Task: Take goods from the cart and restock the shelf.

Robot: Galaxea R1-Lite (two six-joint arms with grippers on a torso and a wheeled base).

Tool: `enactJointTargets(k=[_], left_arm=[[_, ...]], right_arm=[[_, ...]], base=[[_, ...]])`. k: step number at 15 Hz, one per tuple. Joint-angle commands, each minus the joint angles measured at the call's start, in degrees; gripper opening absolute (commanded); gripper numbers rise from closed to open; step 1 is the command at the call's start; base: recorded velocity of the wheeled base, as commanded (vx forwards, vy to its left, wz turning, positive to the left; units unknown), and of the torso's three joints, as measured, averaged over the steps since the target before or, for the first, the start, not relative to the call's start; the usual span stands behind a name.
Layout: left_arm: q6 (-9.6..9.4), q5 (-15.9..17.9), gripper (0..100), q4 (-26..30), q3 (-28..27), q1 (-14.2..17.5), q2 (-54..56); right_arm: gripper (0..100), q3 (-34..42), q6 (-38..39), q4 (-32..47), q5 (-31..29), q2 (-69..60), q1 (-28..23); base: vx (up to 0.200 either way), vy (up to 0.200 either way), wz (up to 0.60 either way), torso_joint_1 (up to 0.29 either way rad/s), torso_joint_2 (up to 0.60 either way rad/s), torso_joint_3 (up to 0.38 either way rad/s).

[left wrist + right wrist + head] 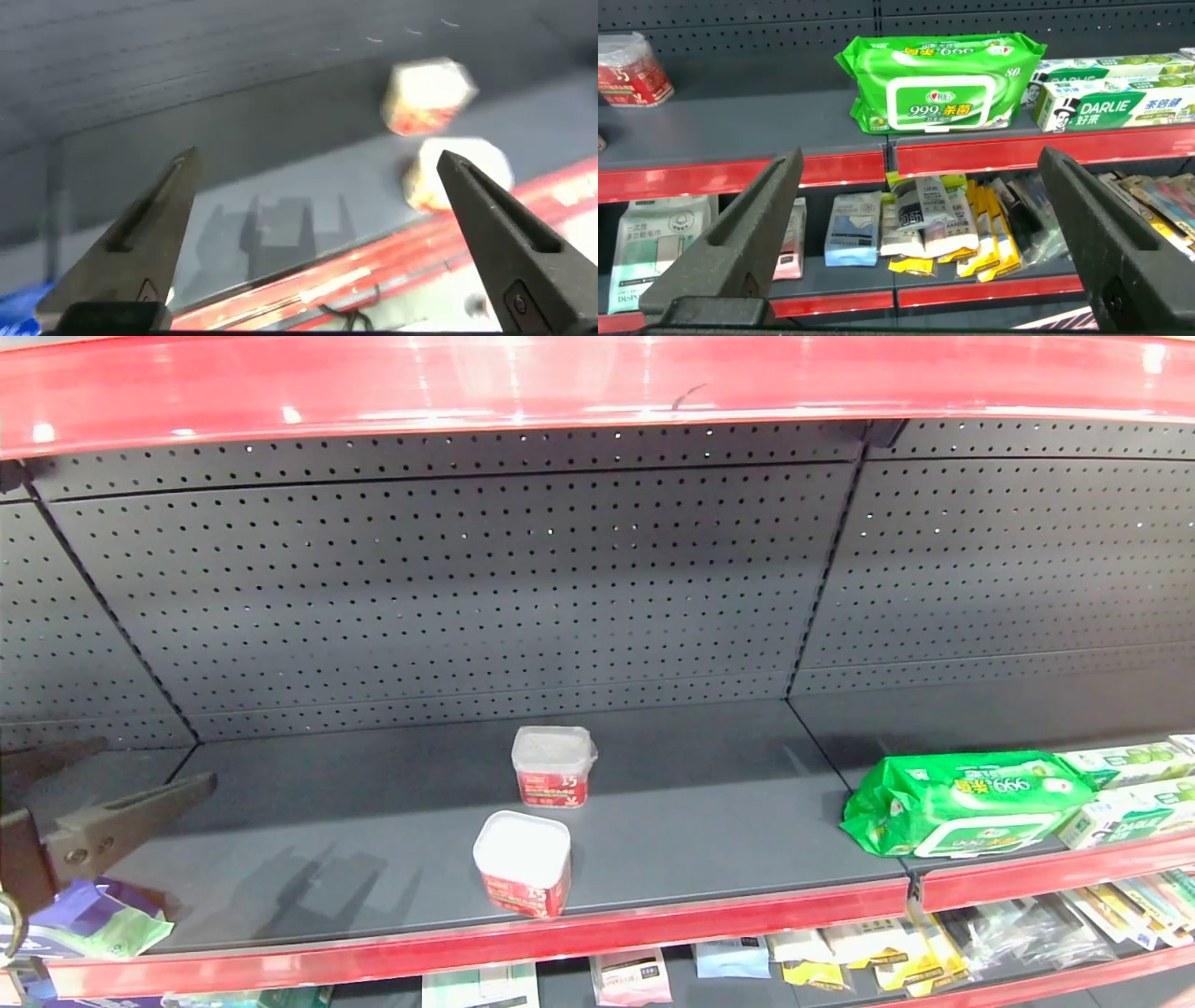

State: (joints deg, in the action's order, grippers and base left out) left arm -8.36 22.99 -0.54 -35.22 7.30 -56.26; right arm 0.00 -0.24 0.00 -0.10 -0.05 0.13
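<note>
the front tub (522, 863) and rear tub (554, 765) stand upright on the shelf (327, 812), white lids up, red labels, one just behind the other. a green wipes pack (966, 800) lies flat, lengthwise along the edge. left gripper (316, 157) and right gripper (920, 157): fingers wide apart, empty. the right wrist view adds packets (920, 219) below

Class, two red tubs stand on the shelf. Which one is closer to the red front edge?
The tub with the plain white lid; the other tub stands farther back on the shelf.
</note>
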Motion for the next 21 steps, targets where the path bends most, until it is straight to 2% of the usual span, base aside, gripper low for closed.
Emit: enactJointTargets(k=[1,2,3,5,7,8,9,10,11,12,14,17,21], left_arm=[[-2.54,1.3,100,0.0,0.8,1.8,-3.3],[-4.73,2.4,100,-0.7,-0.1,3.0,-6.1],[-7.72,6.0,100,-1.6,-1.6,3.9,-9.5],[-10.45,12.3,100,-1.5,-2.5,4.1,-13.5],[-16.69,20.6,100,-1.2,-2.9,4.1,-18.4],[-19.76,22.7,100,-0.9,-3.0,3.9,-19.7],[-27.58,24.9,100,0.6,-3.0,2.7,-22.2],[-32.77,25.3,100,1.7,-3.2,2.5,-23.9],[-35.67,26.0,100,2.4,-3.5,2.3,-25.3],[-36.55,26.1,100,2.6,-3.6,1.4,-26.2],[-36.81,26.1,100,2.7,-6.1,-2.8,-29.3],[-37.87,26.2,100,2.7,-7.5,-6.8,-30.9],[-37.78,26.2,100,3.3,-10.5,-6.7,-36.9]], right_arm=[[100,0.0,0.0,0.0,0.0,0.1,0.0],[100,0.0,0.0,0.0,0.0,0.0,0.0],[100,0.0,0.0,0.0,0.0,0.0,0.0],[100,0.0,0.0,-0.1,0.0,0.1,0.0],[100,0.0,0.0,-0.1,0.0,0.0,0.0],[100,0.0,0.0,0.0,0.0,0.0,0.0],[100,0.0,0.0,0.0,0.0,0.0,0.0],[100,0.0,0.0,0.0,0.0,0.1,0.0],[100,0.0,0.0,0.0,0.0,0.0,0.0],[100,0.0,0.0,0.0,0.0,0.0,0.0],[100,0.0,0.0,0.0,0.0,0.1,0.0],[100,0.0,0.0,0.0,0.0,0.1,0.0],[100,0.0,0.0,-0.1,0.0,0.0,0.0]], base=[[0.000,0.000,0.00,0.000,0.00,0.000],[0.000,0.000,0.00,0.000,0.00,0.000],[0.000,0.000,0.00,0.000,0.00,0.000],[0.000,0.000,0.00,0.000,0.00,0.000],[0.000,0.000,0.00,0.000,0.00,0.000],[0.000,0.000,0.00,0.000,0.00,0.000],[0.000,0.000,0.00,0.000,0.00,0.000],[0.000,0.000,0.00,0.000,0.00,0.000],[0.000,0.000,0.00,0.000,0.00,0.000],[0.000,0.000,0.00,0.000,0.00,0.000],[0.000,0.000,0.00,0.000,0.00,0.000],[0.000,0.000,0.00,0.000,0.00,0.000],[0.000,0.000,0.00,0.000,0.00,0.000]])
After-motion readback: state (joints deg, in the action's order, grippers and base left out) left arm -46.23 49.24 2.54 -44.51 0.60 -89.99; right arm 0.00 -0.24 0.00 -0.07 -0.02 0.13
